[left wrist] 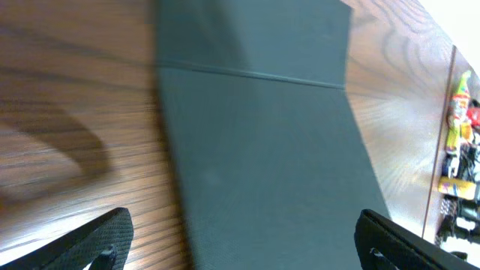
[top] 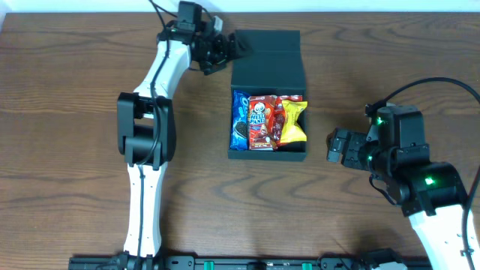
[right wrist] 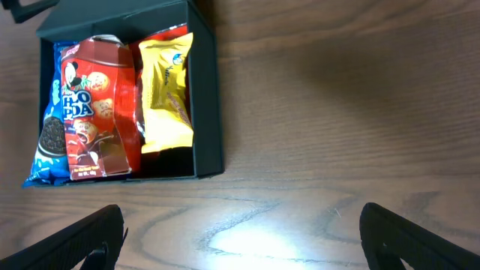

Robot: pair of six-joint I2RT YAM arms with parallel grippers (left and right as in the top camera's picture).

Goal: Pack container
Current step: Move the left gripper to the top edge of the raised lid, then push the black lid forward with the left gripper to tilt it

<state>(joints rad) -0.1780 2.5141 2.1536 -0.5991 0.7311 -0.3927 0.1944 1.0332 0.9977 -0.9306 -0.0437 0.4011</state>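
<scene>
The container (top: 268, 155) is a dark teal-black box at the table's middle, its flap lid (top: 268, 56) lying open and flat behind it. Inside lie a blue cookie packet (top: 240, 118), a red snack packet (top: 261, 121) and a yellow packet (top: 292, 120). My left gripper (top: 227, 46) is open at the lid's left edge. In the left wrist view the lid (left wrist: 255, 150) fills the space ahead of the left gripper (left wrist: 244, 247), which holds nothing. My right gripper (top: 336, 146) stands open to the right of the box. The right gripper (right wrist: 240, 240) is over bare wood, with the container (right wrist: 206, 97) ahead to the left.
The wooden table (top: 75, 112) stretches to the left and right of the box. The left arm's white links (top: 146, 142) run from the front edge up to the back left. A few colourful items (left wrist: 459, 127) show past the table's edge in the left wrist view.
</scene>
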